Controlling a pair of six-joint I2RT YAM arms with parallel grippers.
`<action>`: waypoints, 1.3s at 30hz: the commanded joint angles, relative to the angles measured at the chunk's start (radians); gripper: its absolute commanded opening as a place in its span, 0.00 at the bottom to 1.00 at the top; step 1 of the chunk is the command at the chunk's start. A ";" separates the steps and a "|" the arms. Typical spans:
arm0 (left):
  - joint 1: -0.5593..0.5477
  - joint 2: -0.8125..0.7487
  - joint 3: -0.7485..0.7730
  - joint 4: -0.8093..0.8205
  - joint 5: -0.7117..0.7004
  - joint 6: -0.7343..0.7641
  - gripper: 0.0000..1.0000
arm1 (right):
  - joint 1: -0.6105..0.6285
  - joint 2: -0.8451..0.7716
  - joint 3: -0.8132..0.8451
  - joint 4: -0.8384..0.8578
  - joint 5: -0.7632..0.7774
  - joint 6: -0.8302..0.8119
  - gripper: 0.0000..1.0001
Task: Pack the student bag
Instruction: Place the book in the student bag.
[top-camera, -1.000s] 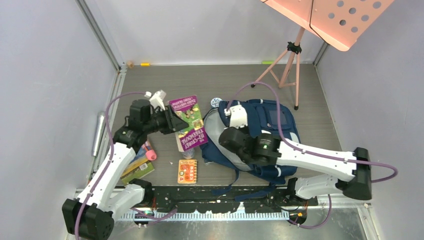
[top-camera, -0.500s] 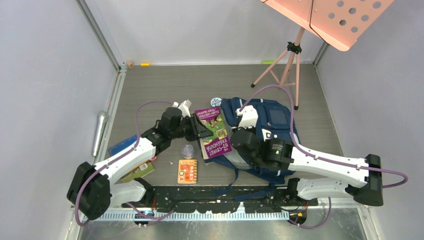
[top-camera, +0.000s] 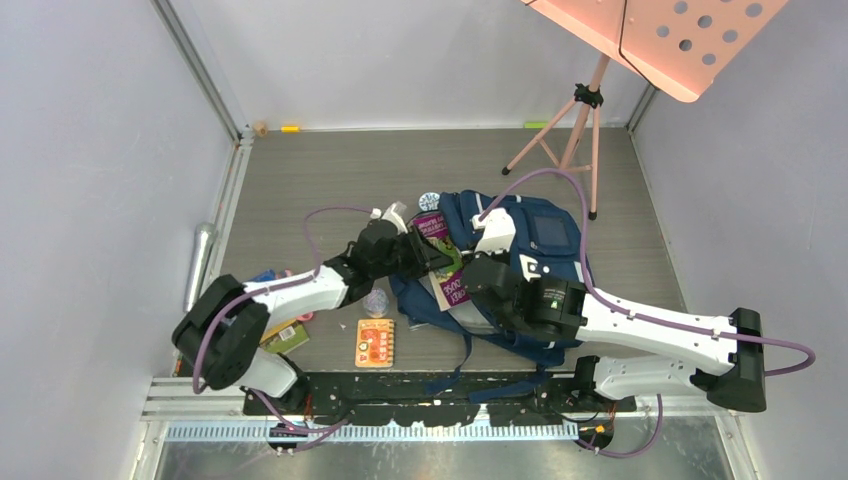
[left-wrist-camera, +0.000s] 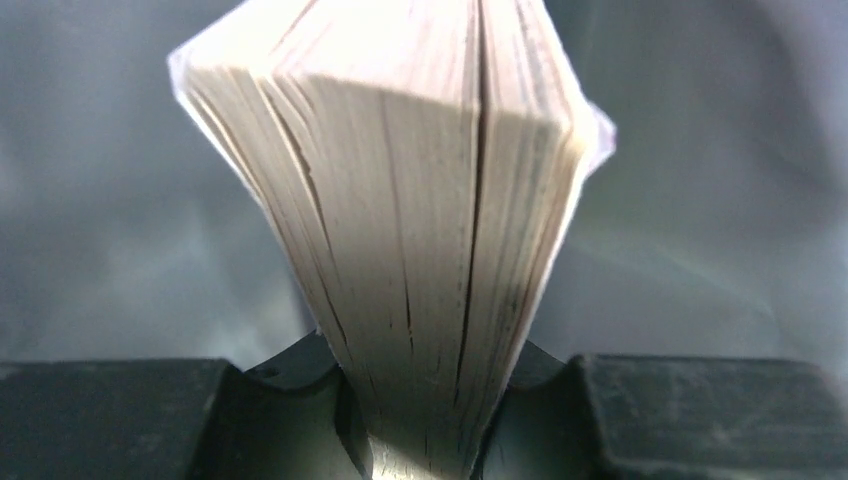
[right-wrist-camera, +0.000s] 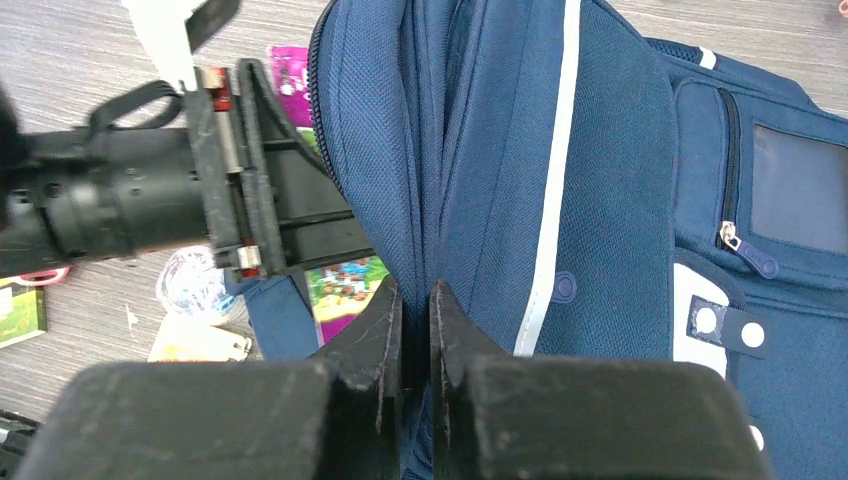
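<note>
Top external: my left claw (top-camera: 424, 251) is clamped on a purple book (top-camera: 452, 288), its far end at the mouth of the student bag (top-camera: 548, 232). My right claw (right-wrist-camera: 415, 315), nearly closed, pinches the bag's opening edge just beneath it.

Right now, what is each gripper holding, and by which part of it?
The left gripper pinches the purple paperback across its covers at the middle of its long page edge. The right gripper pinches a fabric fold at the student bag's opening.

Nothing can be read for certain: the purple book (top-camera: 453, 291) in the left claw (top-camera: 430, 254) bears white cover lettering, too small to read.
</note>
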 joint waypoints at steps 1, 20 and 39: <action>-0.028 0.078 0.097 0.257 -0.017 -0.080 0.00 | 0.001 -0.023 0.040 0.204 0.064 -0.005 0.01; -0.085 0.164 0.081 0.377 -0.069 -0.101 0.00 | 0.001 -0.053 0.009 0.210 0.101 -0.009 0.00; -0.118 0.395 0.226 0.611 -0.026 -0.220 0.00 | 0.001 -0.064 0.010 0.182 0.167 -0.058 0.00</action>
